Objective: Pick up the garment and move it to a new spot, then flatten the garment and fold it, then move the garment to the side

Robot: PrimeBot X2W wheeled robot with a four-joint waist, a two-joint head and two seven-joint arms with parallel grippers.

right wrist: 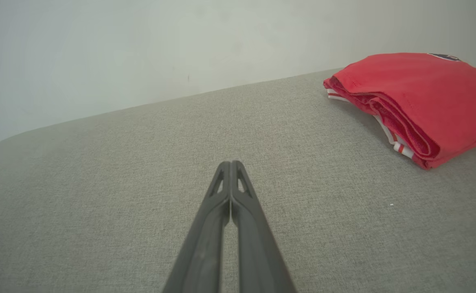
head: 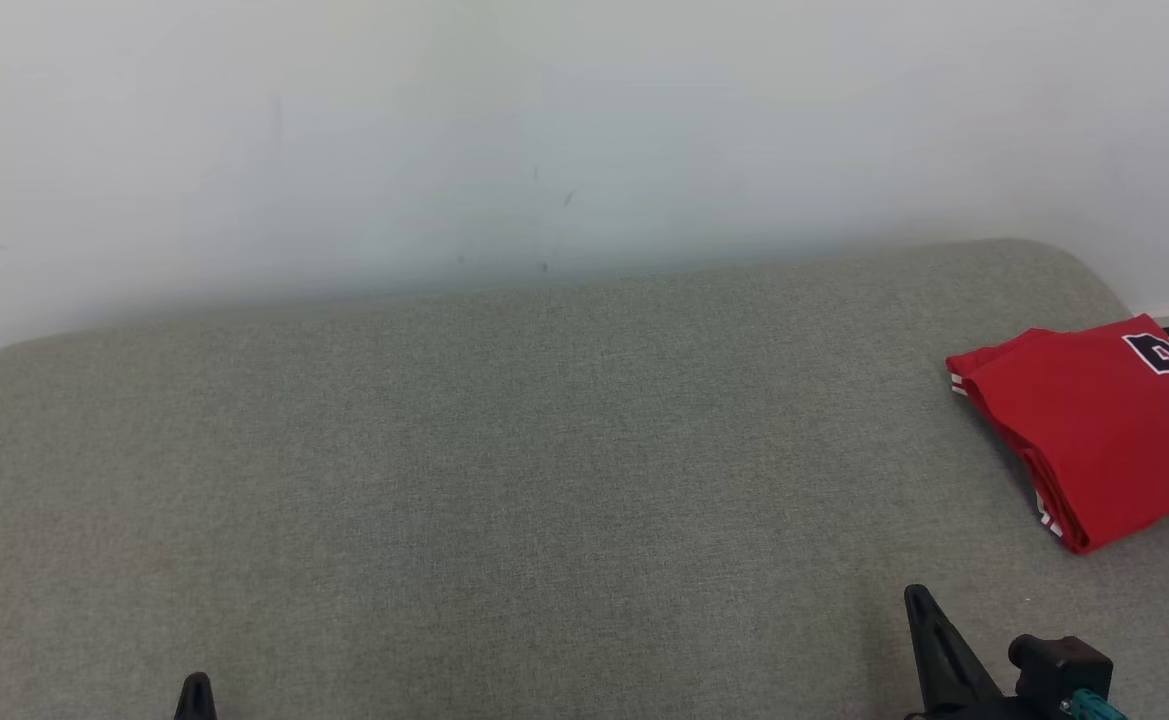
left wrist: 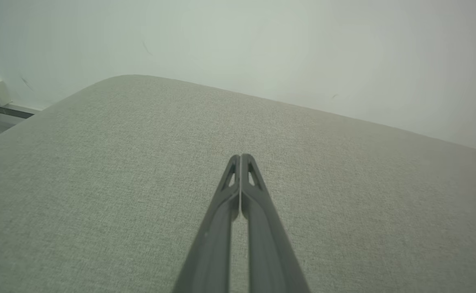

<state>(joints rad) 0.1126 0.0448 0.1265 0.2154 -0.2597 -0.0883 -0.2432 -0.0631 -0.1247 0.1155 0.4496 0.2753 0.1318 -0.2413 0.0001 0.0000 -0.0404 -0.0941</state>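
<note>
Risk: folded red jersey with white-striped trim (head: 1094, 440) sits at the right edge of the frame, near the rounded corner of the grey woven cushion (head: 504, 450). A nudge could slide it off or spring the fold. Left gripper (left wrist: 241, 156) and right gripper (right wrist: 230, 162) both clenched, empty, over bare cushion. Writing: dark white-outlined numerals, cropped, unreadable.
</note>
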